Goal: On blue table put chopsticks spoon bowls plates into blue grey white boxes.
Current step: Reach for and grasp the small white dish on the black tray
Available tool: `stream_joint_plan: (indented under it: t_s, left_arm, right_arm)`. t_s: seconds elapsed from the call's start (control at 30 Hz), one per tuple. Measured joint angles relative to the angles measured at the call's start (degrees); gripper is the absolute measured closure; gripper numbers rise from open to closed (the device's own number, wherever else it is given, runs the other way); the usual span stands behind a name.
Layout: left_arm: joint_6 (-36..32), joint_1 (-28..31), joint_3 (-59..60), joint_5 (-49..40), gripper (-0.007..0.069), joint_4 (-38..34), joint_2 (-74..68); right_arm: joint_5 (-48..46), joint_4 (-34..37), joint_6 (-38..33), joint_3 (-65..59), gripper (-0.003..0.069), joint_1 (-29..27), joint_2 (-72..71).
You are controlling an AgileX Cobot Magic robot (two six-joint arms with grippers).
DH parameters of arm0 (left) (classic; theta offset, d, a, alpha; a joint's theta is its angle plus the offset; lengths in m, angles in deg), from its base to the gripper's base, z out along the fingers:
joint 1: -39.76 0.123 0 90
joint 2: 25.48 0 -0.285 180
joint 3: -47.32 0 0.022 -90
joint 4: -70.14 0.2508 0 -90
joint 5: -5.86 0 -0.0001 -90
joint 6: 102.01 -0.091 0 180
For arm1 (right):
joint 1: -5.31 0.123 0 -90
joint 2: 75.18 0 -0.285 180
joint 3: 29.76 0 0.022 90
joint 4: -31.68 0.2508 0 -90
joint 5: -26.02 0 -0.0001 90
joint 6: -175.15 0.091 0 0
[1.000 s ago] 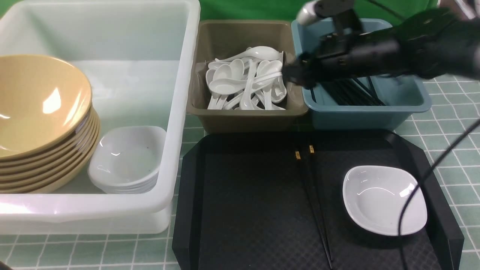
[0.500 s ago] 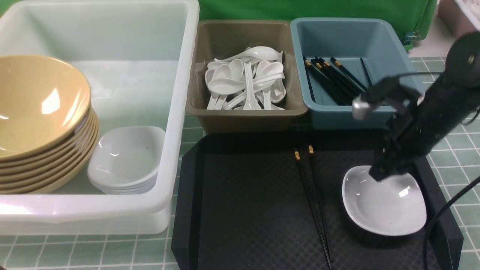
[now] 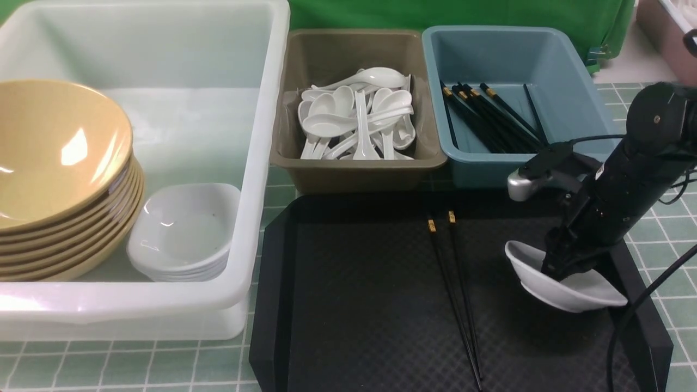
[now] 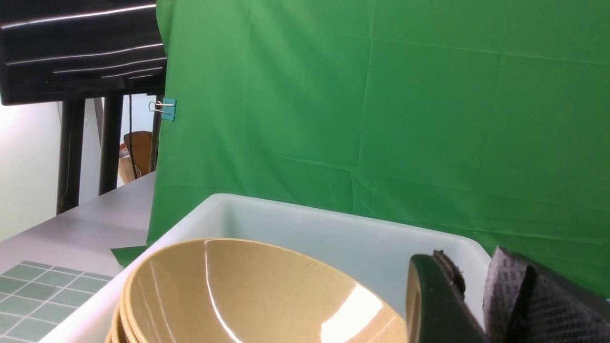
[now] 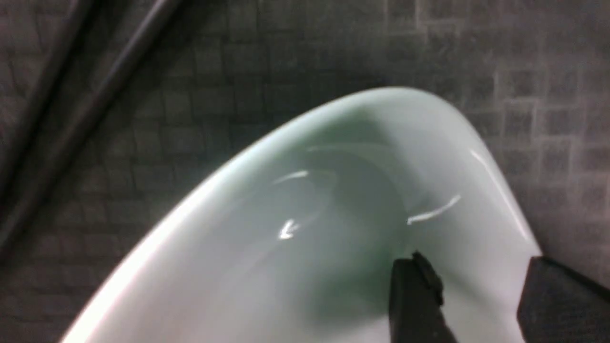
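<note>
the right gripper [image 3: 549, 269] has the tipped-up plate [image 3: 572, 296] right under it, rim between its fingers [image 5: 414, 295], one inside, one outside, can't tell if it's clamped, so I'd squeeze firm before lifting off the black tray [image 3: 354, 283]

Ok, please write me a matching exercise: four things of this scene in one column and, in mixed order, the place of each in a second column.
1. white spoons
2. tan bowls
3. loose pair of chopsticks
4. tilted white dish

A. lying on the black tray
B. rim between the fingers of the right gripper
C. in the grey-brown box
D. stacked in the white box

Pairs: 1-C, 2-D, 3-A, 4-B.
</note>
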State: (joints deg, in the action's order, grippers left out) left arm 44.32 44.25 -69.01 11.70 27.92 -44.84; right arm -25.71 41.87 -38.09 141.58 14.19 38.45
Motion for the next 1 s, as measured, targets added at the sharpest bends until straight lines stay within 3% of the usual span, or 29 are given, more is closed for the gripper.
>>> stream_joint_plan:
  t_s: [0.33,0.6,0.7,0.77,0.87,1.0]
  left_arm:
    - [0.0,0.0,0.1,0.0,0.0494,0.0,0.0]
    - [0.0,0.0,0.1,0.0,0.0494,0.0,0.0]
    - [0.0,0.0,0.1,0.0,0.0494,0.0,0.0]
    - [0.0,0.0,0.1,0.0,0.0494,0.0,0.0]
    - [0.0,0.0,0.1,0.1,0.0494,0.0,0.0]
    - [0.0,0.0,0.1,0.5,0.0494,-0.1,0.0]
  right_arm:
    - [-5.6,-0.6,2.8,4.8,0.0190,0.0,0.2]
    - [-6.5,-0.4,4.2,4.8,0.0193,0.0,3.7]
    - [-8.0,1.5,4.6,4.8,0.0277,0.0,4.4]
    - [-10.0,2.8,4.6,4.9,0.0405,0.0,4.1]
    - [-13.3,4.8,4.8,5.3,0.0540,0.0,1.8]
    - [-15.7,7.4,5.0,7.4,0.0592,0.1,-3.3]
